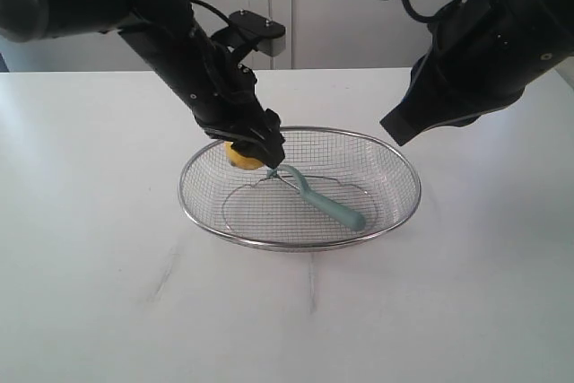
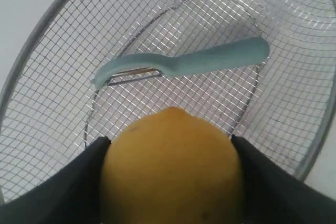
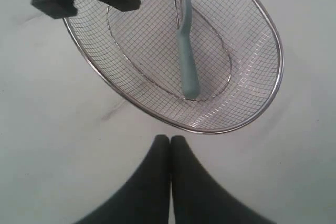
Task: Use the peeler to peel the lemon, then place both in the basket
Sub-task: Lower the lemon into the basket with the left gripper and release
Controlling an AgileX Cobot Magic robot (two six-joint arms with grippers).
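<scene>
My left gripper (image 1: 256, 152) is shut on the yellow lemon (image 1: 240, 156) and holds it just over the left inside of the wire-mesh basket (image 1: 395, 154). In the left wrist view the lemon (image 2: 170, 169) fills the space between both black fingers (image 2: 79, 182), with the basket's mesh (image 2: 47, 103) right below. The teal peeler (image 1: 327, 201) lies loose on the basket floor, its bladed head toward the lemon; the left wrist view shows the peeler (image 2: 210, 60) beyond the lemon's tip. My right gripper (image 3: 169, 140) is shut and empty, raised off the basket's right side.
The basket (image 3: 275, 40) stands mid-table on a white tabletop (image 1: 90, 248). The left arm's black links (image 1: 170, 33) slope down from the upper left, and the right arm's bulk (image 1: 475, 60) hangs over the table's upper right. A pale wall (image 1: 332, 6) runs behind.
</scene>
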